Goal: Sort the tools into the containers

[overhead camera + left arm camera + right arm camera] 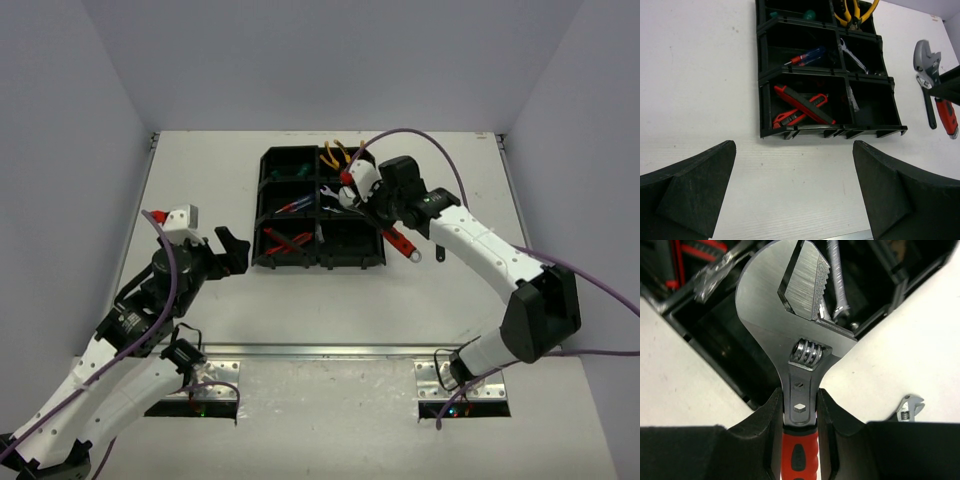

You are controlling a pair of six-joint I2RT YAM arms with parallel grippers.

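The black organizer tray [352, 262] lies mid-table. In the left wrist view the tray [880, 131] holds red-black utility knives [802, 105], blue and red screwdrivers [807, 56], yellow pliers [855, 12] and a silver wrench [852, 52]. My right gripper [800, 400] is shut on the red-handled adjustable wrench [790, 325] at the neck. It holds the wrench head above the tray's right edge [400, 240]. The wrench also shows in the left wrist view [935, 95]. My left gripper [795, 190] is open and empty, over bare table just left of the tray [228, 250].
A small silver wrench [907, 409] lies on the table right of the tray, and shows as a small dark thing in the top view [440, 252]. Grey walls enclose the table on three sides. A metal rail [320, 352] runs along the near edge.
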